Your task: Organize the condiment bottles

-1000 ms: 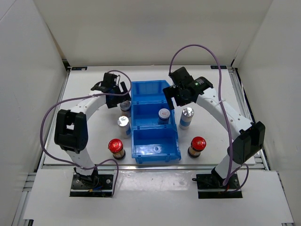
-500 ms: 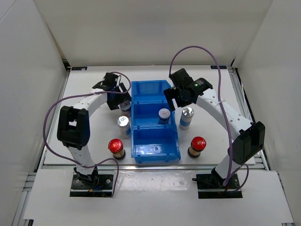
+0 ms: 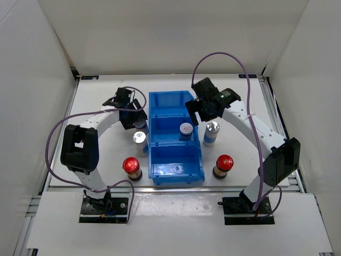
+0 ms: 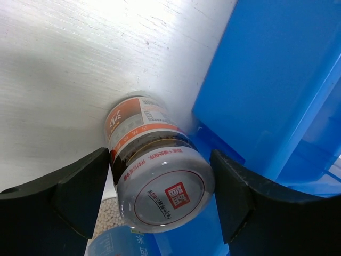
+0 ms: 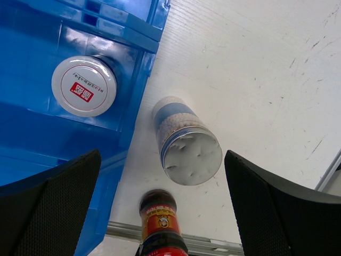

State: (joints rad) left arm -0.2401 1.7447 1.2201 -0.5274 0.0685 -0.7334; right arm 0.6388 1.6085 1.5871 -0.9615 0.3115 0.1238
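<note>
My left gripper [image 4: 160, 157] is shut on a short bottle with a red-marked white cap [image 4: 162, 194], which stands on the table against the blue bin's left wall. In the top view this gripper [image 3: 134, 116] partly hides that bottle. A silver-capped bottle [image 3: 139, 137] and a red-capped bottle [image 3: 131, 166] stand nearer on the left. The other short bottle [image 3: 185, 128] [image 5: 84, 86] is in the bin's middle compartment. My right gripper [image 3: 205, 110] [image 5: 162, 154] is open and hovers above the second silver-capped bottle [image 3: 212, 128] [image 5: 191, 152]. The second red-capped bottle [image 3: 224, 163] [image 5: 161, 226] stands nearer on the right.
The blue three-compartment bin [image 3: 176, 170] [image 5: 32, 138] sits mid-table between the arms, and its wall [image 4: 277, 80] is right beside my left gripper. White walls enclose the table on three sides. A metal rail [image 5: 213, 242] runs along the near edge.
My left gripper has shifted a little toward the near side, over the short bottle beside the bin, which it now partly covers in the top view. The right arm has barely moved.
</note>
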